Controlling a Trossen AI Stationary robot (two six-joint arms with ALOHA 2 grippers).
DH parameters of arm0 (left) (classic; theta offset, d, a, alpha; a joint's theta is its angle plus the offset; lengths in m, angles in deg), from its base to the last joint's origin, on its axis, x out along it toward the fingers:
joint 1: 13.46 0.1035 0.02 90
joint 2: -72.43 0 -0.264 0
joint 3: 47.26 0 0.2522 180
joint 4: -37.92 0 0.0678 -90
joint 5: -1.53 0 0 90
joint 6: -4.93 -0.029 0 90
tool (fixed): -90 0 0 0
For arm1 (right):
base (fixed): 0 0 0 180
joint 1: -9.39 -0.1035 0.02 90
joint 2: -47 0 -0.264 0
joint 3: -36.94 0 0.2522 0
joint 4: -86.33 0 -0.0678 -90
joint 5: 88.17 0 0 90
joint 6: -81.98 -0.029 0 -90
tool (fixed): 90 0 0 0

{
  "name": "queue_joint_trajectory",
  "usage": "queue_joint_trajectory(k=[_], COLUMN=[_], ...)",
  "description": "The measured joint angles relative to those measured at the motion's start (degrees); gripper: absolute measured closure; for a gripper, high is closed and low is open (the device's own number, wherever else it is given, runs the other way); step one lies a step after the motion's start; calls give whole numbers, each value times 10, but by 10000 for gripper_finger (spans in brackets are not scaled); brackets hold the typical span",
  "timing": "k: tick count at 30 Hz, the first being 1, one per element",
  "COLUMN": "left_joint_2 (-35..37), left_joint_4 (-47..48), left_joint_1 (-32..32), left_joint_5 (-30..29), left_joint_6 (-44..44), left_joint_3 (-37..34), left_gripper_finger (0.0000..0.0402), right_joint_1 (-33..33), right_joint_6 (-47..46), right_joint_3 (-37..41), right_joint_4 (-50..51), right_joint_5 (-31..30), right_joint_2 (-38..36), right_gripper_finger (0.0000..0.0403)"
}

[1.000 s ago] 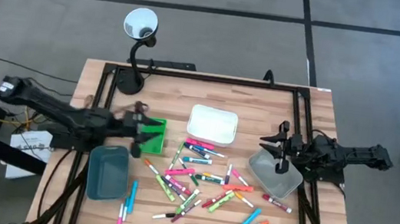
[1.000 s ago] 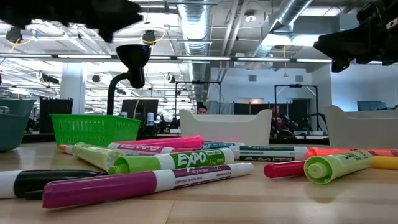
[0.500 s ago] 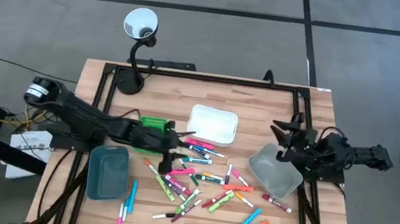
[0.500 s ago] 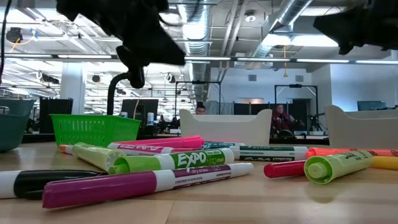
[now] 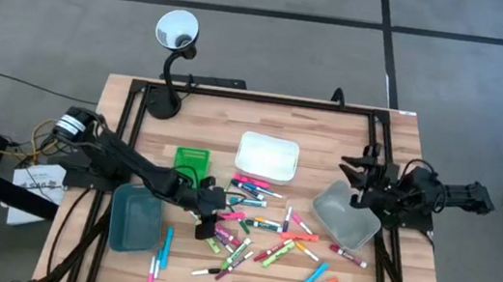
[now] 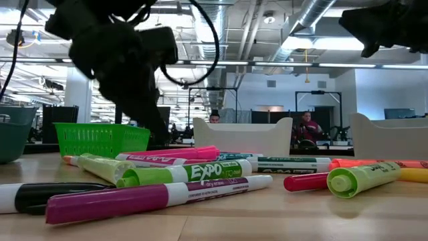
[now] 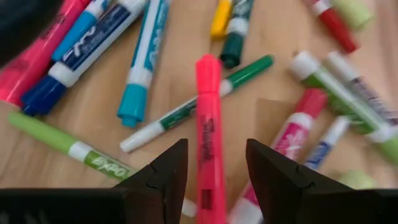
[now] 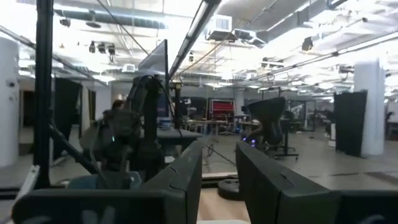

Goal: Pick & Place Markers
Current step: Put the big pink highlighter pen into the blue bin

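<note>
Wooden tabletop (image 5: 331, 132), left claw (image 7: 214, 171) apart over pink marker (image 7: 208, 130): light, stiff, slick, best pinched mid-barrel; right claw (image 5: 355, 179) apart, idle at three o'clock.

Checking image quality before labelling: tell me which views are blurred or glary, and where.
Left wrist view: the markers look soft, most at the edges, with the pink highlighter between the left gripper fingers readable. Low view: ceiling lights glare; left arm is a dark silhouette. Right wrist view: room hazy, bright overhead. High view: evenly lit.
</note>
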State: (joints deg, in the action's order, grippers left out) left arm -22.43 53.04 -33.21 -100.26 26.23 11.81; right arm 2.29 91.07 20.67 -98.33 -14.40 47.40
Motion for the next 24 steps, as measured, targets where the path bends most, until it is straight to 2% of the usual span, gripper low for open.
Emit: queue_joint_trajectory(k=[6, 15, 18, 24], left_joint_2=[-22, -45, -46, -46], left_joint_4=[-4, -12, -12, -13], left_joint_1=[-1, -1, -1, -1], left_joint_5=[-13, -20, -20, -19], left_joint_6=[0, -30, -30, -31], left_joint_3=[0, -1, -1, -1], left_gripper_finger=[243, 246, 267, 342], right_joint_1=[0, 0, 0, 0], right_joint_6=[-91, -126, -135, -137], right_joint_3=[0, 0, 0, 0], right_joint_4=[42, 48, 47, 47], right_joint_5=[2, -5, -5, -4], right_joint_2=[12, 57, 65, 77], right_gripper_finger=[264, 212, 208, 211])
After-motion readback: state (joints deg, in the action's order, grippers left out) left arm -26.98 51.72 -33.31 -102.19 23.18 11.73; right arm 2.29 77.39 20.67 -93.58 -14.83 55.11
